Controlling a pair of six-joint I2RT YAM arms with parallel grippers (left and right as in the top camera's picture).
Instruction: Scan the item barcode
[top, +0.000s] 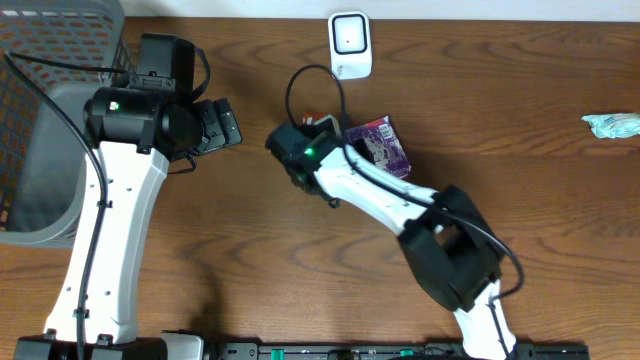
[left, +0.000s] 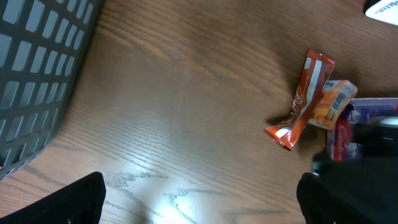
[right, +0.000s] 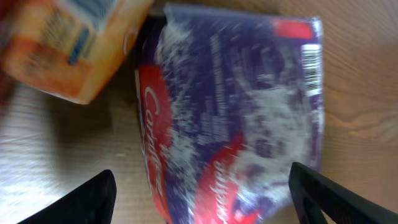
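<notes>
A purple packet (right: 236, 118) with red script lies flat on the table, its barcode (right: 311, 65) at the top right corner. My right gripper (right: 205, 205) is open, one finger on each side of the packet's near end; the view is blurred. An orange packet (right: 74, 43) lies against the purple packet's top left. In the overhead view the right gripper (top: 350, 140) is over the purple packet (top: 385, 145), below the white scanner (top: 350, 45). My left gripper (left: 202, 202) is open over bare wood, left of the packets.
A grey mesh basket (top: 40, 100) fills the far left. An orange-red bar wrapper (left: 305, 102) lies beside the orange packet (left: 336, 99). A crumpled teal item (top: 612, 125) sits at the right edge. The right arm (top: 400, 205) crosses the table's middle.
</notes>
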